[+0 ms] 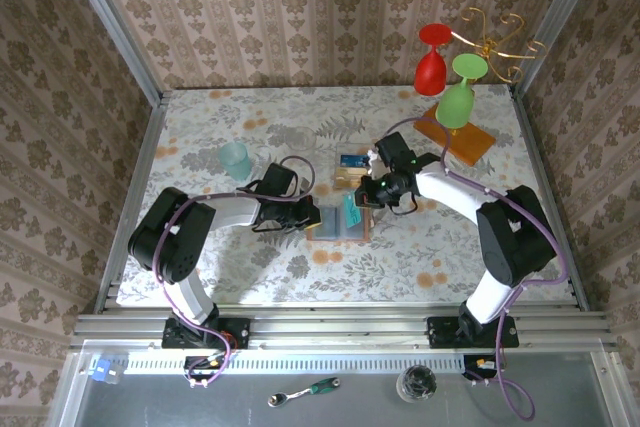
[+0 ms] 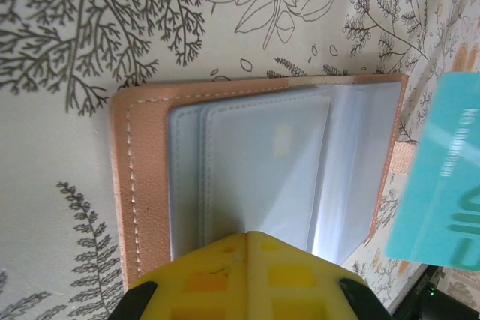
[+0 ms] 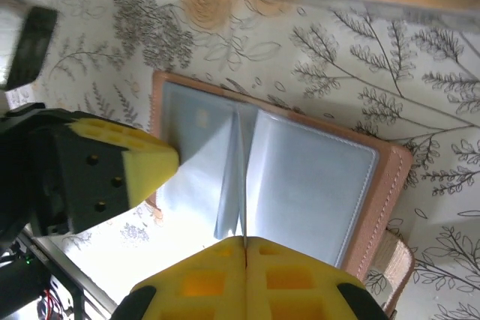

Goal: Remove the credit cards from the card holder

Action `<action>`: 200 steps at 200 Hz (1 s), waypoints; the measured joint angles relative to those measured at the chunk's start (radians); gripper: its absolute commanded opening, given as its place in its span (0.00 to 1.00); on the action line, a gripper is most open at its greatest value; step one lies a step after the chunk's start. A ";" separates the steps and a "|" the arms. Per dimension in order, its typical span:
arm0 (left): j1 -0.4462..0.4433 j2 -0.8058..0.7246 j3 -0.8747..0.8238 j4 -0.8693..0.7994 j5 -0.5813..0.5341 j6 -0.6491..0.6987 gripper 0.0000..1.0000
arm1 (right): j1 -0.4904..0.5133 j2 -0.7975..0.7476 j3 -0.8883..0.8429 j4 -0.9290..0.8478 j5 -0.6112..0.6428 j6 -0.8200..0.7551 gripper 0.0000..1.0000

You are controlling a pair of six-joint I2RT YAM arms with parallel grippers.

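desk (image 1: 230, 127): card holder (image 2: 262, 170) lies open mid-desk, pockets up; left gripper (image 2: 247, 243) closed tight on holder's edge; right gripper (image 3: 244, 251) clamped on teal card (image 2: 442, 185), held above the holder; blue card (image 1: 351, 160), tan card (image 1: 345, 178) on desk just beyond

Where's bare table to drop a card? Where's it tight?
Free: the near cloth between the card holder and the arm bases; the far-left corner behind the cup. Crowded: centre, where left gripper and right gripper, holding a teal card, meet at the holder beside loose cards; far right by the wooden slab.
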 measured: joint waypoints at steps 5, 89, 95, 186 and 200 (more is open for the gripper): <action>0.000 0.000 0.000 0.000 0.000 0.001 0.07 | 0.000 0.002 0.018 -0.018 0.001 -0.027 0.00; 0.000 -0.003 0.000 0.000 -0.001 0.004 0.10 | 0.000 0.144 0.329 -0.323 0.122 -0.498 0.00; 0.000 -0.006 0.000 0.000 -0.003 0.004 0.10 | 0.000 0.151 0.346 -0.339 0.132 -0.535 0.00; 0.000 -0.052 -0.002 -0.003 -0.013 0.003 0.14 | -0.002 0.275 0.619 -0.514 0.275 -1.056 0.00; 0.000 -0.060 -0.005 -0.004 -0.016 0.002 0.14 | -0.004 0.300 0.663 -0.532 0.295 -1.100 0.00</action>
